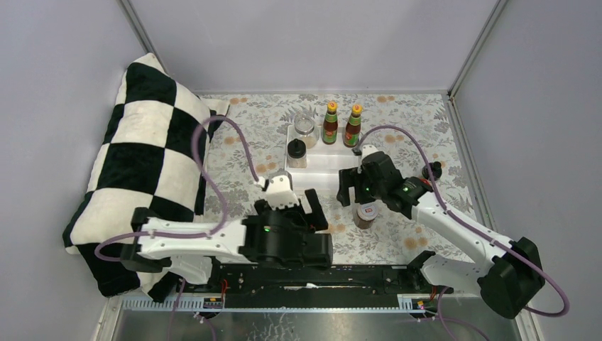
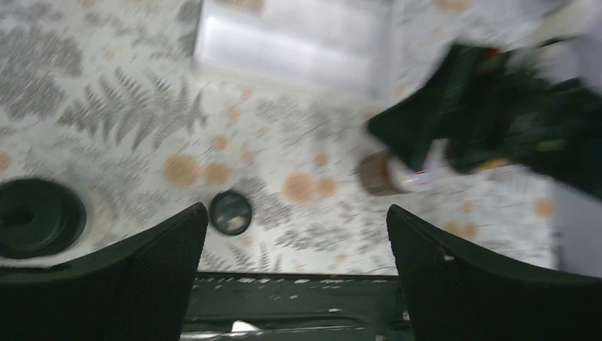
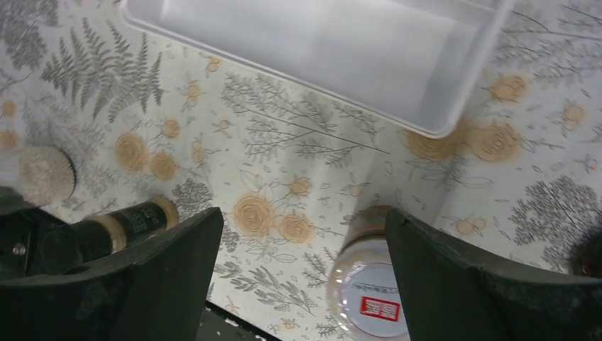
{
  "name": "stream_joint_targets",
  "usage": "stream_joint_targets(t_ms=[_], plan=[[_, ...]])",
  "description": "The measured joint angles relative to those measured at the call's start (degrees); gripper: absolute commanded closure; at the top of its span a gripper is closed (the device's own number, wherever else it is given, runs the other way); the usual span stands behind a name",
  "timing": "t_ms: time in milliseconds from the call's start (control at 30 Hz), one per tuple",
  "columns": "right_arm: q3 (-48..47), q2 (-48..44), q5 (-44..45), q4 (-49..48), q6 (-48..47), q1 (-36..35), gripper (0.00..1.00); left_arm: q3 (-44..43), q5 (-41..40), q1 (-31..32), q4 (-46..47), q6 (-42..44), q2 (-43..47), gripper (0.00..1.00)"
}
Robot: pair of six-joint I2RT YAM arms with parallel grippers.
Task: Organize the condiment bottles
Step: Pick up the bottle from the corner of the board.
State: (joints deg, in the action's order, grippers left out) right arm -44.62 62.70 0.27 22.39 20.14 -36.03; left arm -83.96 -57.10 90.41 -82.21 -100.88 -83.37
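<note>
Left arm [image 1: 192,234]: jaws wide apart, empty, over the near counter [image 1: 248,135]. Right arm [image 1: 454,227]: jaws apart, a white-lidded jar [image 3: 365,298] standing below them, just near of the tray [image 1: 323,174]. Tray's far end holds two sauce bottles [image 1: 330,122] at right, two jars [image 1: 304,126] at left.

Seen from the top, the near half of the white tray [image 1: 321,175] at centre lies bare, and I can reach in there. Its far edge is crowded by the left tall bottle [image 1: 331,122], the right tall bottle [image 1: 353,125], a clear jar [image 1: 304,126] and a black-lidded jar [image 1: 297,152]. The checkered cushion [image 1: 142,156] walls off the left. In the right wrist view, a white-lidded jar [image 3: 368,295] stands on the table below my wide-spread right gripper [image 3: 302,220], partly hidden by the lower-right finger. The tablecloth [image 3: 270,163] left of it is free.
</note>
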Motion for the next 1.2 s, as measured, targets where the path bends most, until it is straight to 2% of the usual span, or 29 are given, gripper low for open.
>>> stream_joint_targets(t_ms=[100,200,400,500,667,867,1200], plan=[[-3.15,2.95,-1.6,0.07,-2.19,-3.1,0.08,-6.82,-4.07,0.04,0.35,5.86,2.12,0.01],[-7.58,6.27,-2.14,-0.15,-5.14,-8.98,0.08,-12.5,-8.28,0.31,4.59,15.91,7.61,0.01],[-13.46,12.81,-2.99,-4.37,-11.98,-20.46,0.07,-7.82,-10.49,0.31,23.17,39.06,25.57,0.01],[-13.99,16.31,-4.44,-7.52,-15.23,-24.94,0.06,-5.42,-10.71,0.31,29.0,45.99,31.93,0.01],[-13.99,21.16,-7.8,-13.25,-19.63,-31.28,0.01,-3.56,-10.86,0.31,34.82,52.24,35.04,0.01],[-14.1,24.79,-11.82,-21.31,-23.1,-37.31,0.0,-1.14,-10.86,0.31,39.74,57.42,36.72,0.01],[-17.11,33.42,-13.11,-32.83,-26.58,-39.08,0.0,1.49,-10.86,0.31,42.84,59.06,41.09,0.01]])
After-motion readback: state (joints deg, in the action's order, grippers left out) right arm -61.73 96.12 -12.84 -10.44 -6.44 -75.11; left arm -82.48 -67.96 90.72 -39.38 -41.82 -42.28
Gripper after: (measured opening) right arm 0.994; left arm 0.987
